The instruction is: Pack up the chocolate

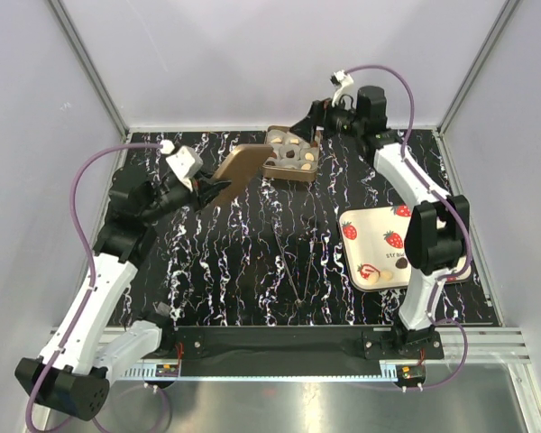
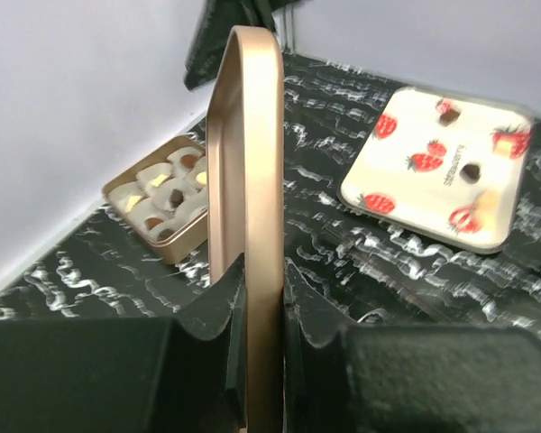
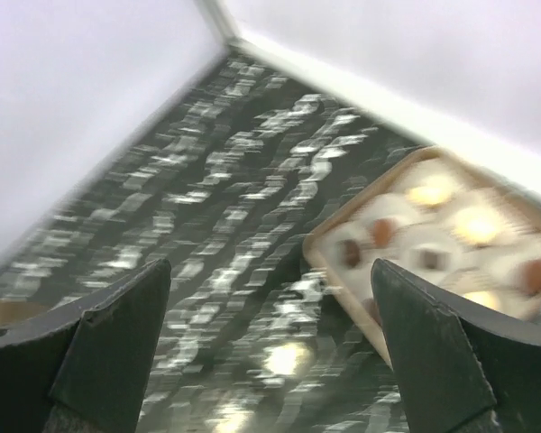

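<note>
Several chocolates (image 2: 176, 194) sit in paper cups inside an open tin (image 1: 288, 173) at the far edge of the desk (image 1: 252, 262), a little right of its middle. At least one more dark piece (image 2: 471, 170) lies on the white tray (image 1: 371, 242) by the right edge, toward the near right corner.

The left tool (image 2: 257, 280) is clamped on the rim of the tin's lid (image 2: 248, 180) and holds it tilted in the air just left of the tin. The right tool (image 3: 270, 271) hangs spread wide with nothing in it, over the tin's far side.

The lid is pinched by one edge only, so it could swivel or slip. Lowered crooked, it might crush the cups or push the light tin toward the back wall. It could also strike the right tool, which is close by. Shutting the tin now would likely leave the tray's piece unpacked.

The tray carries small dark lettering beginning "str"; the rest is too small to read. No brand shows on the tin or lid.
</note>
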Robot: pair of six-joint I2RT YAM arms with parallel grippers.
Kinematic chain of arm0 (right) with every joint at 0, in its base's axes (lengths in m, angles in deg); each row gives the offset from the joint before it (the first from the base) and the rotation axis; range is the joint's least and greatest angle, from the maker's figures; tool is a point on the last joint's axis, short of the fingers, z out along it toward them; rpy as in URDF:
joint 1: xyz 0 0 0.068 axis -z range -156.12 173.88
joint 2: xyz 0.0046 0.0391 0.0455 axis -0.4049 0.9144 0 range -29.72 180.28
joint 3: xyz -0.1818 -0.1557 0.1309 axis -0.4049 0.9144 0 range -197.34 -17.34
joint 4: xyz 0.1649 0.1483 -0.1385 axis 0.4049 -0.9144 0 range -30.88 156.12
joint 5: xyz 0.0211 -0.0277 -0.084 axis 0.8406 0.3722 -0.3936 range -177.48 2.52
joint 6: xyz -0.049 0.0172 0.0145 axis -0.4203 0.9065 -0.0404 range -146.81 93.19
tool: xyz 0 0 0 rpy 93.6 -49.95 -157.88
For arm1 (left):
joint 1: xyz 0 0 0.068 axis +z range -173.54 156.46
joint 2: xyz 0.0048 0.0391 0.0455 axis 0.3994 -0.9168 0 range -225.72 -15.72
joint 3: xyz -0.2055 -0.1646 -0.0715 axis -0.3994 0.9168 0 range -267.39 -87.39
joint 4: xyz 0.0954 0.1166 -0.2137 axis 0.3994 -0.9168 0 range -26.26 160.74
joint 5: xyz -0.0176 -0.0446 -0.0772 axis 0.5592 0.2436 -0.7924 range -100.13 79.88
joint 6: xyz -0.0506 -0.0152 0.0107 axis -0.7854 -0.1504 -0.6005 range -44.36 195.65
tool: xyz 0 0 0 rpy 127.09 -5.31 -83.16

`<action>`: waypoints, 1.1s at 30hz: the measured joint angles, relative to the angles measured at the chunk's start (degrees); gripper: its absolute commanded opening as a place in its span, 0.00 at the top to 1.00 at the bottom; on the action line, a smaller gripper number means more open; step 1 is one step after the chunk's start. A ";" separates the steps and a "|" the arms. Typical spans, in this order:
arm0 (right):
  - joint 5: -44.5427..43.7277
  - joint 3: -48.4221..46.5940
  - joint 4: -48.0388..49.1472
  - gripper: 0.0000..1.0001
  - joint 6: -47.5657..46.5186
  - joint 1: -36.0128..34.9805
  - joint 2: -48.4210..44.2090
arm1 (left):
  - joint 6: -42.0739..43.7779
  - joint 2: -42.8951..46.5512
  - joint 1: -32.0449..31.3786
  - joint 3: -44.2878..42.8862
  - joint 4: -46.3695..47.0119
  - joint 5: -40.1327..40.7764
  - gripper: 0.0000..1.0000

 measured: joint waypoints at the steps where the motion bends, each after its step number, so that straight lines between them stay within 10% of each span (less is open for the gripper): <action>1: 1.09 3.45 3.41 0.00 3.76 0.11 -1.42 | -2.80 -1.03 0.00 -0.48 1.09 -0.02 1.00; 21: 19.69 15.45 54.64 0.18 44.57 0.11 -1.11 | -70.97 -28.26 12.70 -1.42 50.93 -4.13 1.00; 33: 21.24 9.53 66.49 0.26 59.30 -0.04 12.48 | -89.13 -43.82 10.45 -5.42 74.53 -4.24 1.00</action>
